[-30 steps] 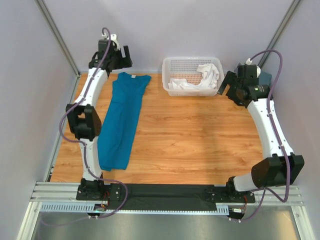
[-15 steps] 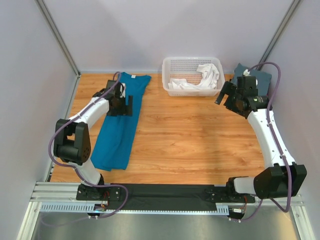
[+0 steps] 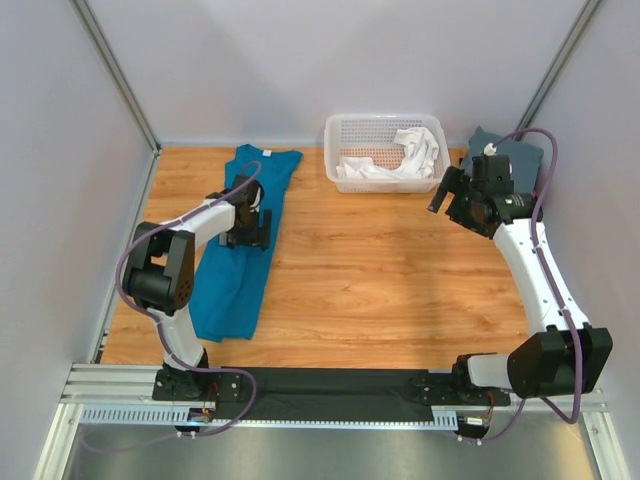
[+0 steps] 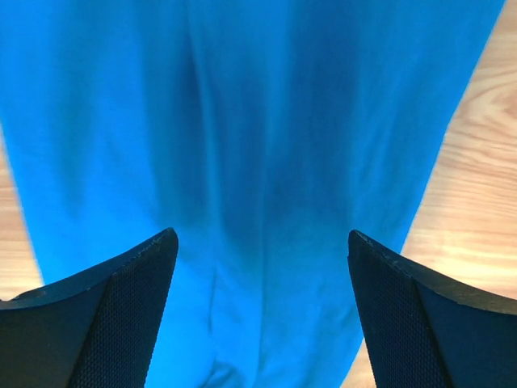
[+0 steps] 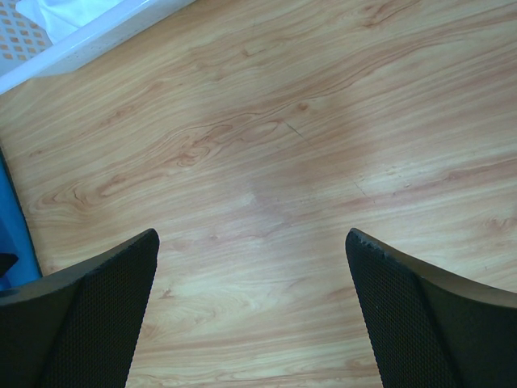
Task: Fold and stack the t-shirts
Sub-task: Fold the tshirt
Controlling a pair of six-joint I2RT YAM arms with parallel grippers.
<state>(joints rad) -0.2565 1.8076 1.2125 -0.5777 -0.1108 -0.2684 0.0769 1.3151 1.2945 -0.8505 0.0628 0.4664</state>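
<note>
One wide-open left hand hangs just above the teal t-shirt at its middle.

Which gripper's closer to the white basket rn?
Right. The right gripper hangs just off the right end of the basket; the left gripper is over the teal t-shirt, farther off to the left.

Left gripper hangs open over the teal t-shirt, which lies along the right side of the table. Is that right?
No. The teal t-shirt lies along the left side of the table, not the right, as the top external view shows. The left gripper is indeed open over it.
</note>
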